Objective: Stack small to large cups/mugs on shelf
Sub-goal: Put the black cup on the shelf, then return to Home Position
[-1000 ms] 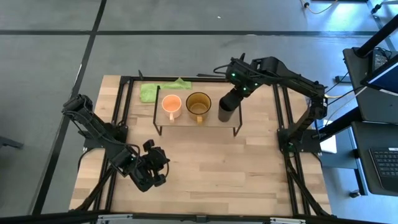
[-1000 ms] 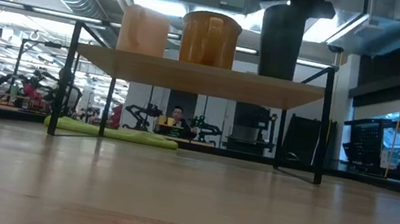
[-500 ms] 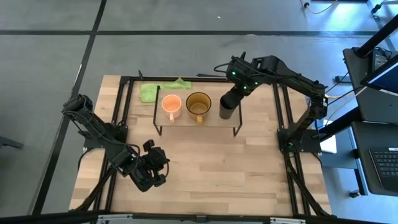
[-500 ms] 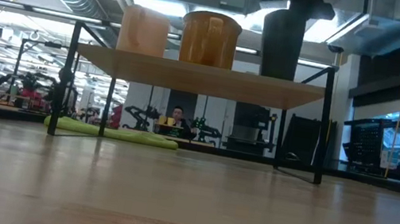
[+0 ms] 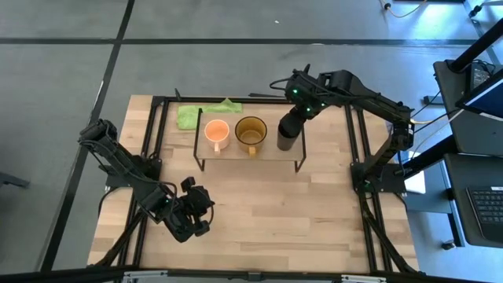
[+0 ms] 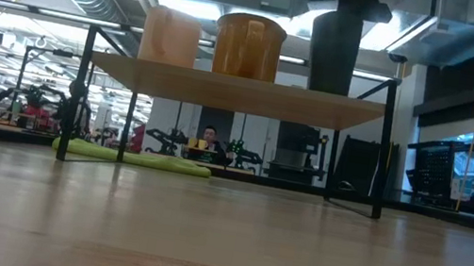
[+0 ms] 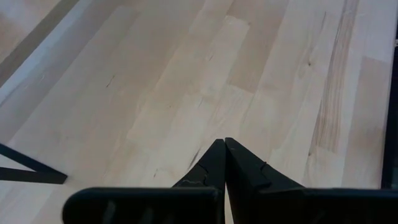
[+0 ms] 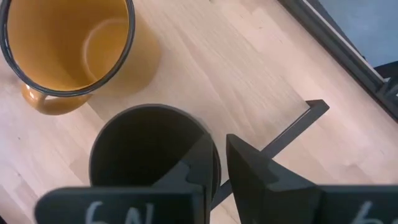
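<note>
The right gripper has its two fingers closed on the rim of the black cup, one finger inside the wall and the other outside it, with only the thickness of the rim between them. The black cup stands upright directly under this gripper, on the right end of the shelf, and in the low view its base meets the board. Just beside the cup, on the side away from the shelf's end, sits the olive-yellow mug, open side up, close to the cup but apart from it, its handle turned toward the front edge of the board. Beyond that mug, farther from the right gripper, stands the small light-orange mug, also upright, so the three vessels make one row along the shelf. Behind the shelf, past its left end, a green cloth lies on the wooden table. Well away from all of this, the left gripper hangs well above the near left part of the table, its fingers pressed together at the tips with nothing between them and bare wood beneath.
</note>
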